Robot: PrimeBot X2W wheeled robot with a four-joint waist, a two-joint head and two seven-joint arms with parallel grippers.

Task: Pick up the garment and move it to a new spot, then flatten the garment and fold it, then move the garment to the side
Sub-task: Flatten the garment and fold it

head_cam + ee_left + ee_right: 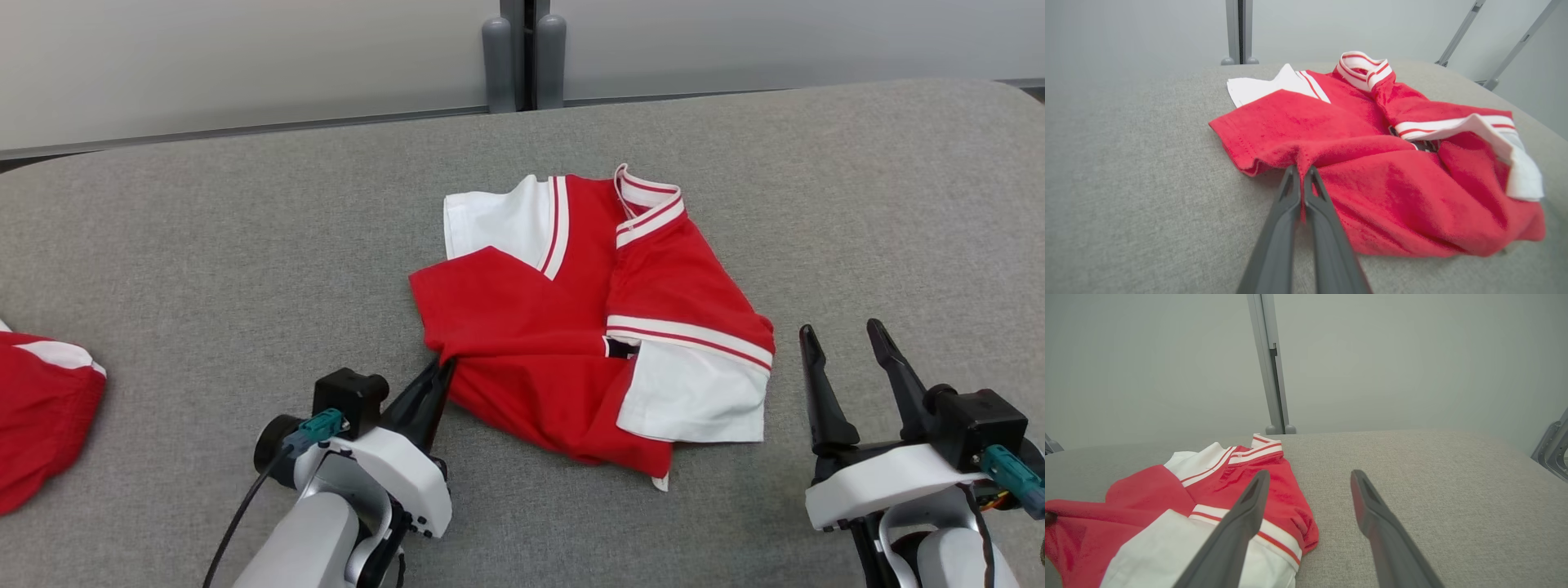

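Garment (563,327) edge pinched, left end effector (445,366)

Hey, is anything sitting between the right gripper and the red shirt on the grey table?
Nothing visible. The open right gripper stands just beside the red shirt, next to its white sleeve, with only bare grey table between them. The left gripper is shut on the shirt's near edge.

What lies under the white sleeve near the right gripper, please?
The white sleeve lies partly on the shirt's red body, with a dark patch peeking out at its top edge. The rest of that patch is covered.
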